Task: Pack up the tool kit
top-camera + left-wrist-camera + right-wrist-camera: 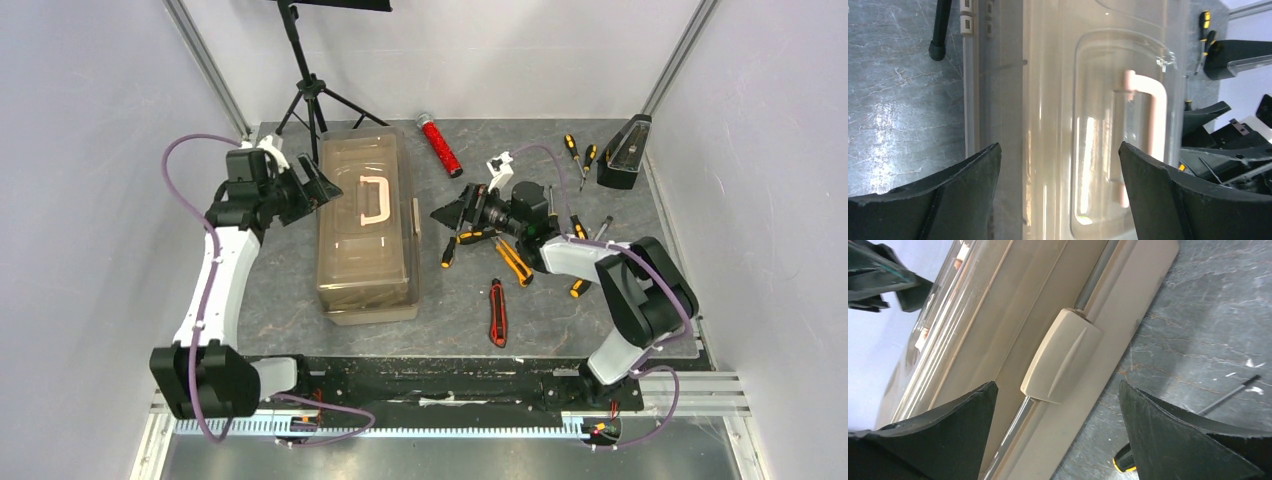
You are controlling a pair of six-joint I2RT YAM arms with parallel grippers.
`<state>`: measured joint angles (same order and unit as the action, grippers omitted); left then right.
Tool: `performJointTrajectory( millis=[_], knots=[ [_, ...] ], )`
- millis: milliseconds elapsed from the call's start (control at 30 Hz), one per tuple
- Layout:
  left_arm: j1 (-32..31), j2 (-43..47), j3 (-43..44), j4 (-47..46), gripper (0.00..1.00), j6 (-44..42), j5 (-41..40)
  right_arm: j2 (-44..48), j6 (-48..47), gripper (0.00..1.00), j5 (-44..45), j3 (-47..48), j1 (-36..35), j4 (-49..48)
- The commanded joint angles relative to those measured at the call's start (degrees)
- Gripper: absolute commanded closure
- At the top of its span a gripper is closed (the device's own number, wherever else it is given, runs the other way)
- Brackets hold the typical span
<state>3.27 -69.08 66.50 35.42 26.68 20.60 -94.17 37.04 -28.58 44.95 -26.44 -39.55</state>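
The translucent tan toolbox (365, 228) lies shut on the table, its cream handle (373, 200) flat on the lid. My left gripper (318, 186) is open and empty at the box's left side; in the left wrist view the lid (1058, 100) and handle (1150, 115) fill the gap between the jaws. My right gripper (452, 211) is open and empty just right of the box, facing its cream latch (1060, 357). Black-orange screwdrivers (463, 240), an orange utility knife (515, 262) and a red utility knife (497, 312) lie on the table. No hammer shows.
A red glittery cylinder (440, 145) lies by the box's back right corner. A black wedge metronome (624, 153) stands at the back right with more screwdrivers (573, 152) beside it. A black tripod (312, 90) stands at the back left. Walls close in both sides.
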Motion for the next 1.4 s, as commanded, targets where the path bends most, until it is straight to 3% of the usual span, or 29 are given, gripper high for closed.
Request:
performJointTrajectory(
  millis=[0,267,600,767,1000,1367],
  knots=[
    [-2.2,-4.22,1.82,-4.39,0.07,-0.39,-5.79,-4.34,8.07,0.07,-3.87,1.9,0.16,-9.14],
    [-2.39,-7.9,-2.64,-6.41,0.12,-3.78,-8.42,-12.71,17.47,0.1,-6.77,4.0,0.06,-17.46],
    [1.4,-6.21,-9.24,-8.49,0.29,-4.07,-3.23,-23.61,36.21,0.12,-10.09,5.82,-1.2,-41.49],
    [6.18,-6.82,-12.83,-10.73,0.3,-1.31,3.7,-25.54,34.98,0.13,-9.74,7.94,-2.56,-39.78],
    [7.47,-8.26,-13.33,-10.8,0.29,-0.66,6.7,-28.12,35.18,0.13,-9.83,9.88,-3.97,-38.49],
    [6.72,-8.77,-13.2,-9.41,0.26,-1.49,4.13,-31.17,38.76,0.19,-10.64,9.16,-4.4,-45.35]
  ],
)
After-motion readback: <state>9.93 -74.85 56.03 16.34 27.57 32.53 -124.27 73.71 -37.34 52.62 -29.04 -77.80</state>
